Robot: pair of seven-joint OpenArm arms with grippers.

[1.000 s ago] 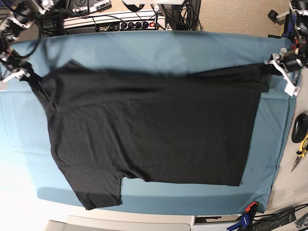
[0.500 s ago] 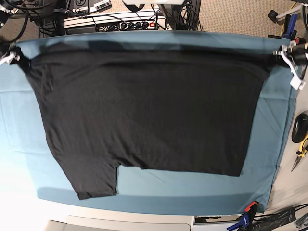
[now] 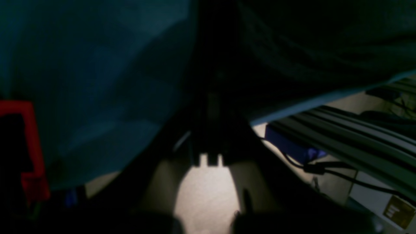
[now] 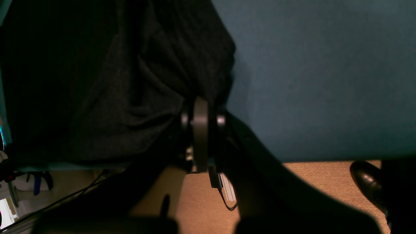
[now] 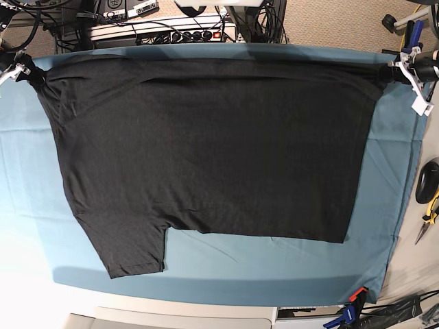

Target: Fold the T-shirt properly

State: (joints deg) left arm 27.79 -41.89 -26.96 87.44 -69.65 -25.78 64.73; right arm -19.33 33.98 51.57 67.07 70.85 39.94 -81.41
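Note:
The black T-shirt [image 5: 206, 151] lies spread over the teal table cloth [image 5: 274, 264], its far edge stretched along the back of the table. One short sleeve points toward the front left. At the far right corner my left gripper [image 5: 394, 69] is shut on the shirt's edge. My right gripper [image 5: 27, 71] is shut on the far left corner. In the right wrist view the gripper [image 4: 201, 112] pinches bunched black fabric [image 4: 113, 81]. The left wrist view is dark: the gripper [image 3: 211, 97] is barely visible against the black cloth [image 3: 308, 48].
A power strip and cables [image 5: 164, 31] sit behind the table's far edge. A black mouse [image 5: 427, 181] and yellow-handled pliers [image 5: 431, 209] lie off the right side. Clamps [image 5: 357, 296] grip the cloth's front right corner. A dark shoe [image 4: 367, 182] stands on the floor.
Both grippers moved toward the far edge and outward, carrying the shirt's upper edge with them. The shirt now lies wider and flatter, reaching the back of the cloth.

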